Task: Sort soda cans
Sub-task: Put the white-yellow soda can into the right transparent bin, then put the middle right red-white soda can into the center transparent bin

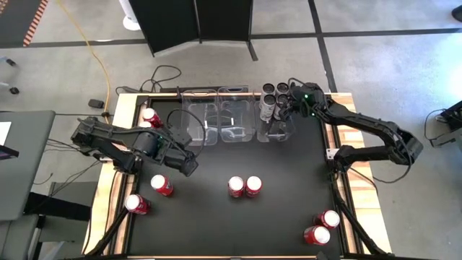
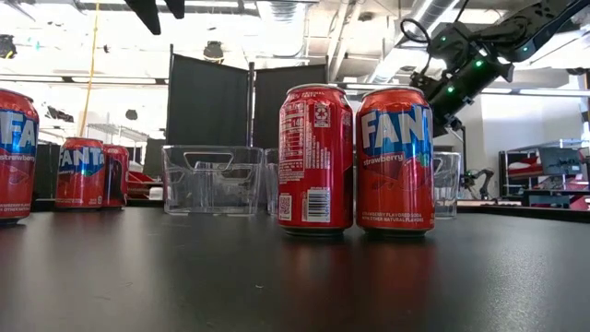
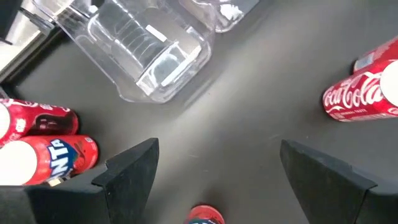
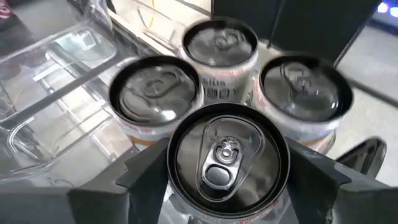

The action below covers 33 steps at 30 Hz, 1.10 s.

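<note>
Three bins [image 1: 234,121] line the table's far edge; two cans [image 1: 245,187] stand together mid-table.

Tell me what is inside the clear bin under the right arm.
The right bin holds silver-topped cans standing upright. The right pincer is opening around one more can in it. That can and the pincer cover the bin floor below them.

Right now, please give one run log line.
right gripper: opening around silver can, by bin | left gripper: open, empty, above table
</note>
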Tool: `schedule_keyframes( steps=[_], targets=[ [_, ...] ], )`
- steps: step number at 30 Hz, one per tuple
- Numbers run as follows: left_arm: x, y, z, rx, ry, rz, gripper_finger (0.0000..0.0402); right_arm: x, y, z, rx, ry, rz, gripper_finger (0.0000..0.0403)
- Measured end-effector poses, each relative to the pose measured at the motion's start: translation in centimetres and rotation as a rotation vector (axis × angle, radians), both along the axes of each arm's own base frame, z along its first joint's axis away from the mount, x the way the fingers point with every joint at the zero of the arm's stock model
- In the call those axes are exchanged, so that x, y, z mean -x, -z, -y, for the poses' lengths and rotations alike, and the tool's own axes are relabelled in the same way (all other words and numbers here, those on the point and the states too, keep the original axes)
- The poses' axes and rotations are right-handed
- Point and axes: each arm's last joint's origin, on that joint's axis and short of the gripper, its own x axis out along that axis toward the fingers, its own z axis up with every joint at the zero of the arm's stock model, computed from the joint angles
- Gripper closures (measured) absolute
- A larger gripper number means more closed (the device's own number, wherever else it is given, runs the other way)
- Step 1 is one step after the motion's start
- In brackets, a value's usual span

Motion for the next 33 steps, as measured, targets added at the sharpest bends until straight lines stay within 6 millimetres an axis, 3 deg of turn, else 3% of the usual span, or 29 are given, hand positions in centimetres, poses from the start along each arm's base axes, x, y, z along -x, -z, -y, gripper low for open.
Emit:
schedule_keyframes(
  steps=[13,18,24,33],
  targets=[
    [-1.8,-0.6,0.4,-0.018,0.158,0.127,0.0072,0.0,-0.4,-0.1,-0.011,0.024,0.05,0.0092],
    [-2.4,-0.7,0.6,-0.053,0.25,0.142,0.0072,0.6,-1.7,-0.7,-0.01,0.057,0.134,0.0092],
    [-4.1,-0.8,1.6,-0.091,0.373,0.271,0.0072,2.7,-4.9,-2.9,-0.023,0.124,0.354,0.0092],
    [-5.1,-1.6,2.1,-0.118,0.556,0.349,0.0072,4.4,-7.8,-7.7,-0.075,-0.003,0.577,0.0092]
  ],
)
